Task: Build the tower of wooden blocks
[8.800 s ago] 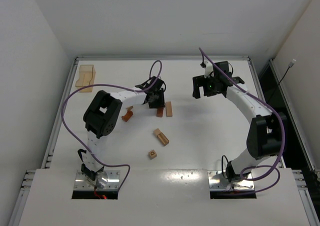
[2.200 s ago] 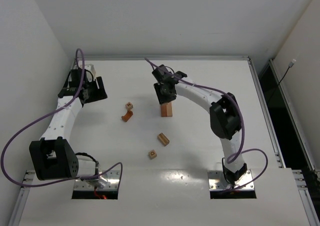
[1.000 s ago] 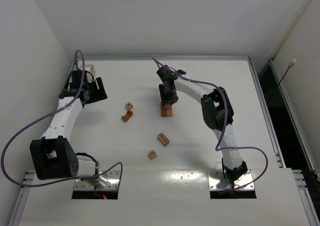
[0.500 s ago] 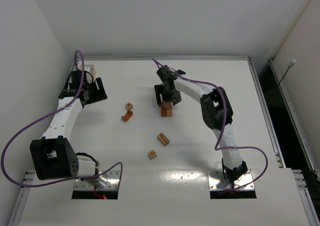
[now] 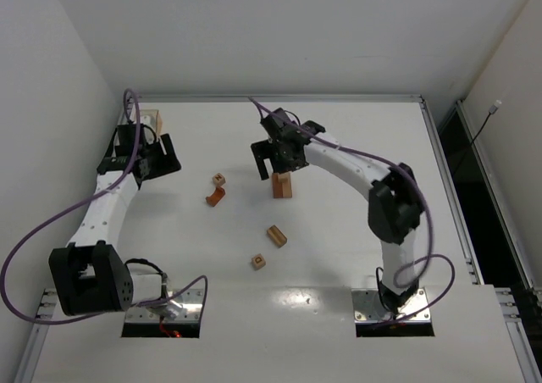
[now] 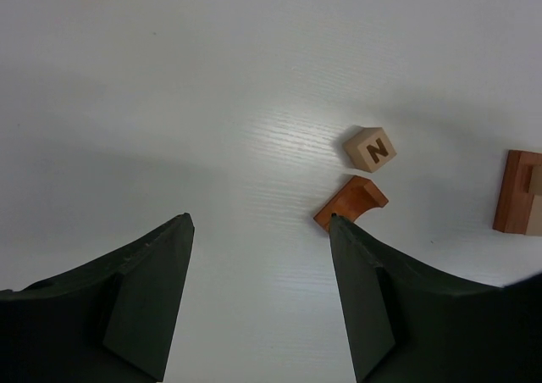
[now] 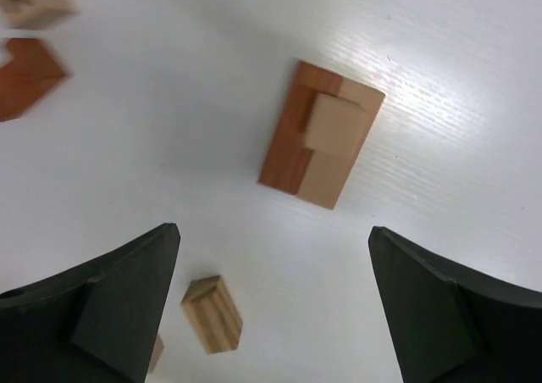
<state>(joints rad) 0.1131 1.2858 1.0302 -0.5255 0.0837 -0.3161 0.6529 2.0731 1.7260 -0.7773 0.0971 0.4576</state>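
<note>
Just beyond the started tower (image 5: 282, 185), in the top view, the right gripper (image 5: 278, 164) hangs with jaws spread and nothing between them. Left of the tower sit the N cube (image 5: 219, 179) and the arch (image 5: 215, 197). On the tower's near side lie the striped bar (image 5: 275, 235) and, further off, a second cube (image 5: 258, 262). The left gripper (image 5: 144, 158) is well left of the tower, past the arch.

From the left wrist, its fingers (image 6: 144, 307) stand apart and empty. Arch (image 6: 351, 203) and N cube (image 6: 371, 148) lie between them and the tower (image 6: 518, 203).

From the right wrist, the tower (image 7: 292, 158) shows as two bars side by side with a small block on top. The striped bar (image 7: 212, 313) lies on the tower's gripper side, its long axis skewed to the tower's. The right arm looks nearer to it, and a wrist turn seems needed.
</note>
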